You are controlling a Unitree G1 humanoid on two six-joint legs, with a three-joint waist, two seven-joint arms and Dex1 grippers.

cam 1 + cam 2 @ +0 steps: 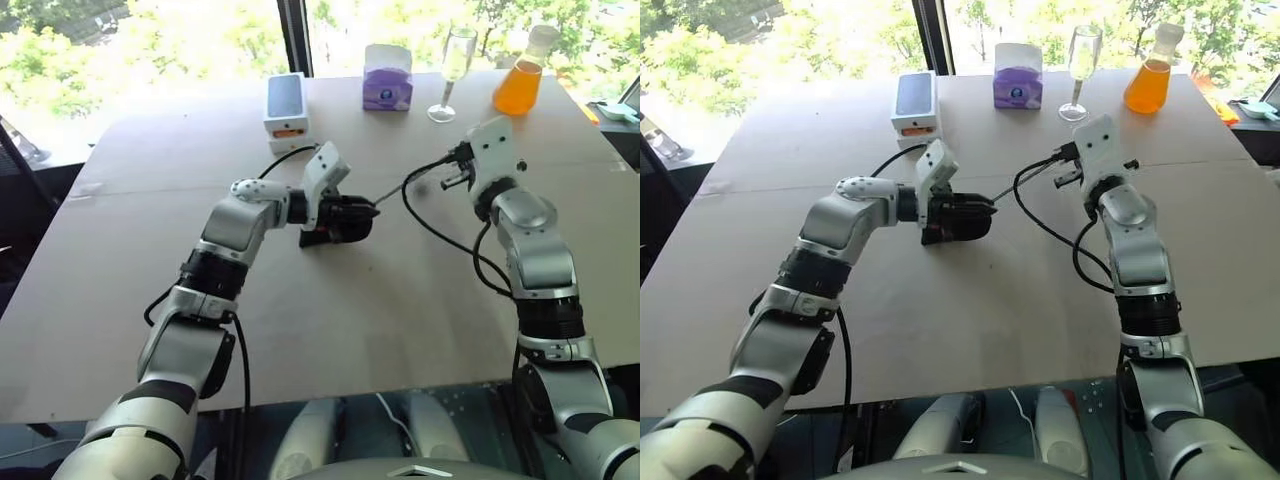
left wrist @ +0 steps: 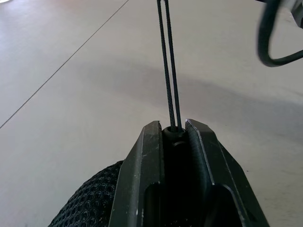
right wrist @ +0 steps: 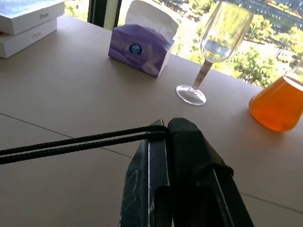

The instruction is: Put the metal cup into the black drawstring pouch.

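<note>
Head view: left gripper [image 1: 368, 216] at mid-table, jaws clamped on the black drawstring pouch [image 1: 335, 226].
Left wrist: the drawstring cord [image 2: 169, 71] runs taut from the pouch mouth.
Right wrist: right gripper [image 3: 165, 127], jaws pinching the cord's end.

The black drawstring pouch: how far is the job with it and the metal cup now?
Seemingly done: no bare metal cup stands on the table, so it may already be inside the black drawstring pouch, though that cannot be seen. In hand: the left gripper clamps the pouch's mouth, and the right gripper pinches the drawstring cord, stretched taut between them. Left: releasing the closed pouch.
</note>
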